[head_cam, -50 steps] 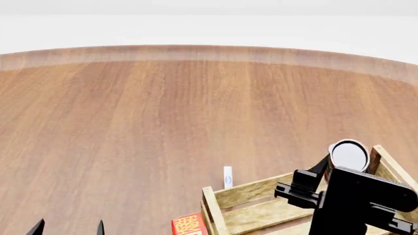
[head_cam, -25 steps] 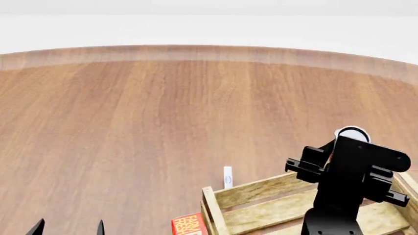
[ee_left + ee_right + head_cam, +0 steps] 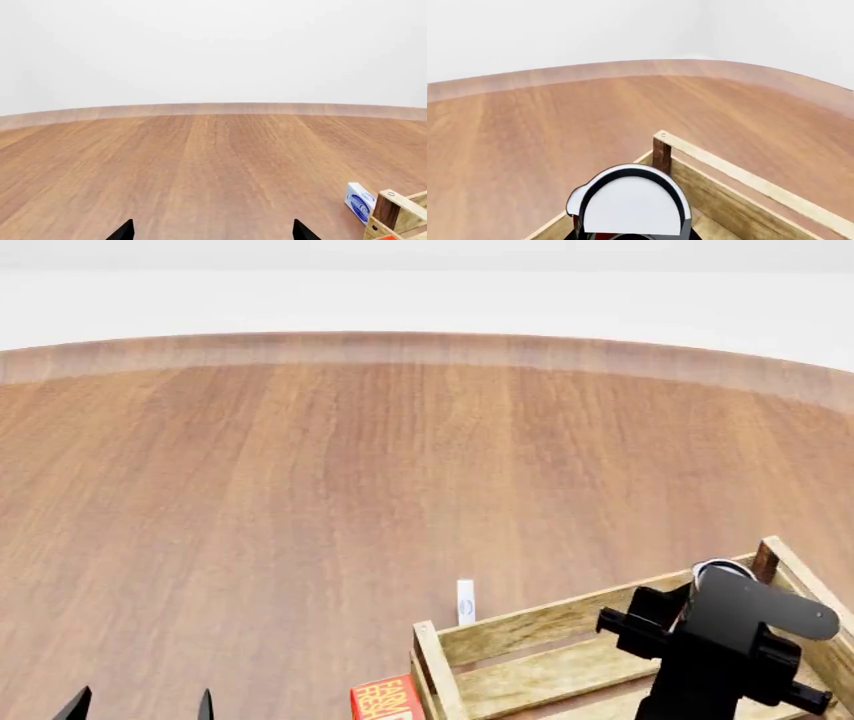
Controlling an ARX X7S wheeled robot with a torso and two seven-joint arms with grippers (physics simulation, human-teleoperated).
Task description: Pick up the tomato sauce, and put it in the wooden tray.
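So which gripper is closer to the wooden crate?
The right gripper: it holds the can over the crate. The left gripper sits well off to the crate's left.

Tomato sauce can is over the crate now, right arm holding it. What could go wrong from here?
1. The tomato sauce hangs close to the far corner post of the wooden tray; lowering straight down might clip the post or rim.
2. The right gripper hides most of the can from the head view, so judging clearance is hard.
3. Releasing high could let the can bounce or topple.
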